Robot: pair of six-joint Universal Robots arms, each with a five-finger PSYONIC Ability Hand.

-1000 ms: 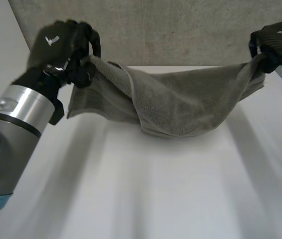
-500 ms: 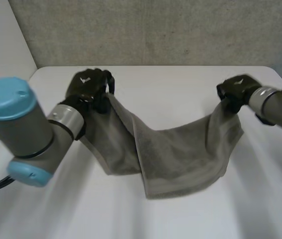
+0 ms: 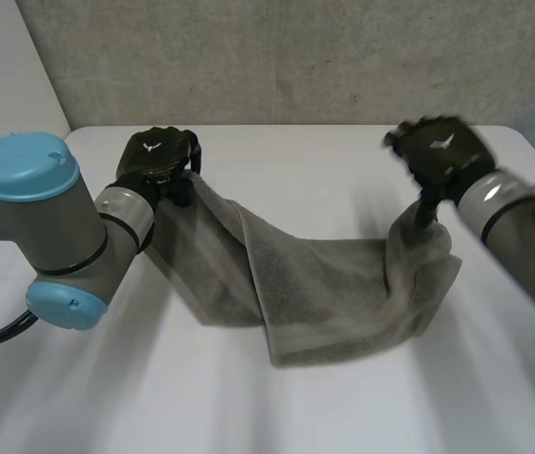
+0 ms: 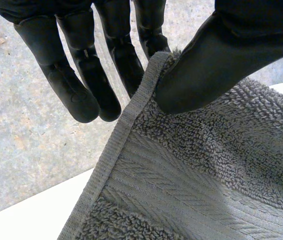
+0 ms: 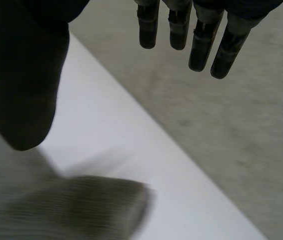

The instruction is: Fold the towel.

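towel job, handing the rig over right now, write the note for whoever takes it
Left hand: shut, thumb pinching the hemmed edge of the grey terry towel against its fingers, lifted off the white table.
Right hand: open, fingers straight, holding nothing, above the towel's other end, which is bunched beneath it.
Done: no clean fold; the towel sags from the left hand down to the table, one layer lapped loosely over another.
Left: regrip the free end, spread the towel, fold it.
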